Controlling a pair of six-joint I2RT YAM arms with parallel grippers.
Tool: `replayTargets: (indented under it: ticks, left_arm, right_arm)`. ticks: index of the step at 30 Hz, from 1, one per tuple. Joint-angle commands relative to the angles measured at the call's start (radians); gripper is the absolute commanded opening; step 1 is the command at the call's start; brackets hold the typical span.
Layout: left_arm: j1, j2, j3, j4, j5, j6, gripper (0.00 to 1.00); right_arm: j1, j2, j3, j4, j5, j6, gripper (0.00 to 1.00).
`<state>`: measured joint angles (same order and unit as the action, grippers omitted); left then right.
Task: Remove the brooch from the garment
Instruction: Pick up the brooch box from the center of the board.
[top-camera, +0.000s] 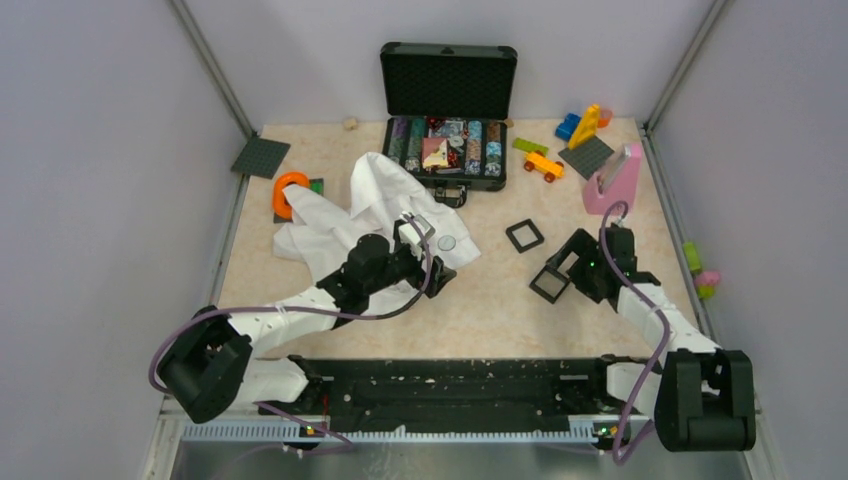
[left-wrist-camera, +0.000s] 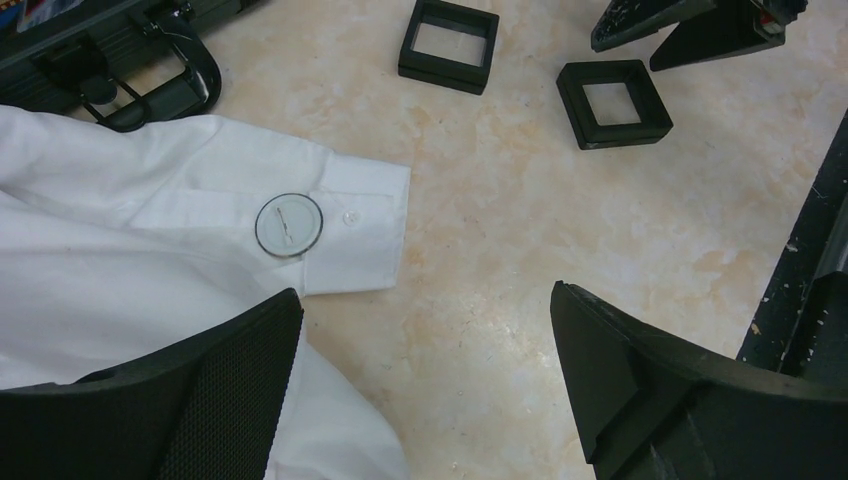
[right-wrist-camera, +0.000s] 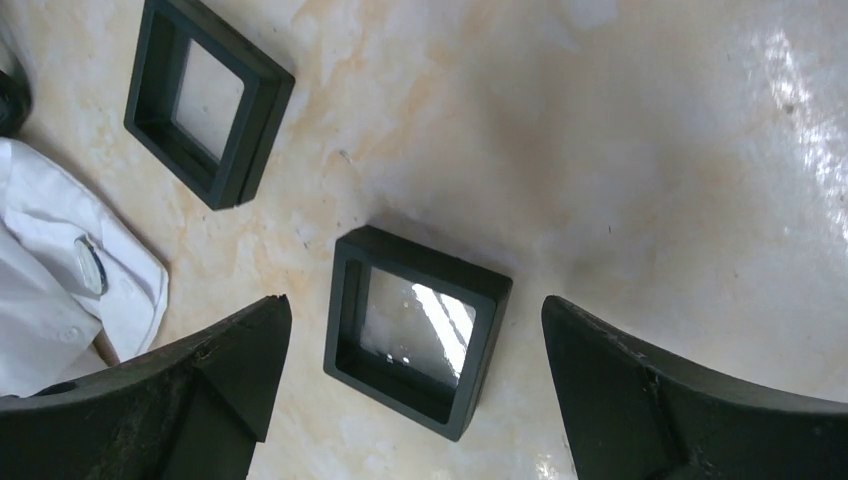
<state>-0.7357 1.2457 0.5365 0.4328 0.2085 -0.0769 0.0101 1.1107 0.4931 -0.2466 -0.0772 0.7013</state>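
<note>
The white shirt (top-camera: 355, 215) lies crumpled left of centre; it also shows in the left wrist view (left-wrist-camera: 120, 260). The brooch (left-wrist-camera: 288, 225) is a small round pale disc with a grey rim, lying on the sleeve cuff beside a button; no brown-orange shows. It also shows in the top view (top-camera: 447, 242) and edge-on in the right wrist view (right-wrist-camera: 90, 265). My left gripper (left-wrist-camera: 425, 290) is open and empty, just short of the cuff, one finger over the cloth. My right gripper (right-wrist-camera: 415, 300) is open and empty above a black square frame (right-wrist-camera: 415, 345).
A second black square frame (top-camera: 524, 235) lies between the shirt and the right arm. An open black case (top-camera: 447, 110) stands at the back. An orange ring (top-camera: 290, 193), a pink holder (top-camera: 615, 180), toy blocks (top-camera: 585, 125) and a grey plate (top-camera: 260, 157) lie around.
</note>
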Motion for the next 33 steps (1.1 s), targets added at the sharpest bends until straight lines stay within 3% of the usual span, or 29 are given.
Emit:
replayTargets:
  ticks: [1,4,12,16,21,25,33]
  left_arm:
    - [-0.005,-0.036,-0.003,0.060,0.033,0.003,0.97]
    - [-0.006,-0.042,-0.006,0.060,0.033,0.004,0.97]
    - [-0.007,-0.045,-0.006,0.060,0.039,0.008,0.97]
    - [-0.007,-0.042,-0.004,0.058,0.042,0.011,0.97]
    - [-0.008,-0.033,-0.001,0.055,0.045,0.017,0.97]
    - [-0.007,-0.021,0.011,0.037,0.040,0.018,0.97]
    - [-0.009,-0.053,0.005,0.019,-0.036,-0.005,0.97]
  right_arm:
    - [-0.006,-0.103,-0.065,0.046,-0.072,0.039,0.99]
    - [-0.006,-0.147,-0.131,0.115,-0.188,0.054,0.99]
    - [0.034,-0.171,-0.215,0.198,-0.265,0.126,0.99]
    - [0.147,-0.103,-0.180,0.255,-0.208,0.135,0.99]
    - [0.198,0.055,-0.103,0.371,-0.253,0.118,0.99]
    - [0.345,0.127,0.046,0.204,-0.100,-0.024,0.99]
    - [0.380,0.010,0.118,-0.027,0.050,-0.199,0.99]
